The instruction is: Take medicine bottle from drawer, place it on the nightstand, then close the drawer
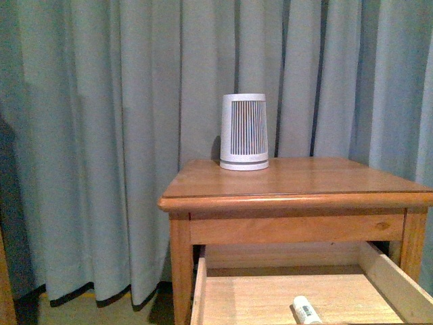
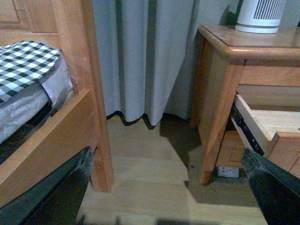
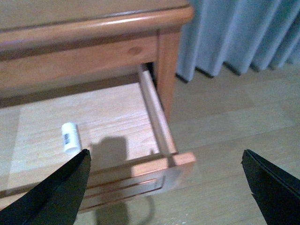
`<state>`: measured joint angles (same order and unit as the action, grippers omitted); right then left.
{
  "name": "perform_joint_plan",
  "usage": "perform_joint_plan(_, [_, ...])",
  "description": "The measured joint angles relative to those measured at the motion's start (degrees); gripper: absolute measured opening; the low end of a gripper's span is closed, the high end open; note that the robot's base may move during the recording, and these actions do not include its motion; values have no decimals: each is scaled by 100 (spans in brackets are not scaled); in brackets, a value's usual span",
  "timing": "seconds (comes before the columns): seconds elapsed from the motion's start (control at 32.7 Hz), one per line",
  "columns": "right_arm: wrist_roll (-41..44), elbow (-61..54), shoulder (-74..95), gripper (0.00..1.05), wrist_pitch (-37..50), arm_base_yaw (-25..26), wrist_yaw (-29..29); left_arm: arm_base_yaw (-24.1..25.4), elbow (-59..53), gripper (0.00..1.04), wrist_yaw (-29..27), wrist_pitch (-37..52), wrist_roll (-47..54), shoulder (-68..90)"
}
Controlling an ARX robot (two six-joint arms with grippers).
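Observation:
The drawer (image 1: 379, 274) of the nightstand (image 1: 298, 181) is pulled out. On its pale floor the small white medicine bottle (image 1: 306, 311) lies on its side. From the right wrist camera the bottle (image 3: 70, 137) lies inside the drawer (image 3: 159, 117), behind the front panel (image 3: 140, 176). My right gripper (image 3: 166, 187) hangs open above the drawer's front corner, nothing between its fingers. My left gripper (image 2: 171, 187) is open over the floor between the bed and the nightstand (image 2: 220, 84), holding nothing. Neither arm shows in the front view.
A large white slatted cylinder (image 1: 243, 132) stands at the back of the nightstand top. Grey curtains (image 1: 101, 135) hang behind. A wooden bed frame (image 2: 89, 93) with a checked mattress (image 2: 23, 65) stands to the nightstand's left. Wooden floor (image 3: 234, 122) lies to the drawer's right.

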<state>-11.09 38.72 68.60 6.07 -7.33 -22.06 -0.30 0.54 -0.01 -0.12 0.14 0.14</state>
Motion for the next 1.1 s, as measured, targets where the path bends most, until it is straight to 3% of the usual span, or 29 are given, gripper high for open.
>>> perform_joint_plan(0.21, [-122,1888,2127,98,-605,-90,520,0,0,98,-2,0,0,0])
perform_joint_plan(0.49, [166,3630,4352,98,-1003,-330,680,0,0,98,-2,0,0,0])
perform_joint_plan(1.1, [321,4444,5908,98,-828,-546,841,0,0,98,-2,0,0,0])
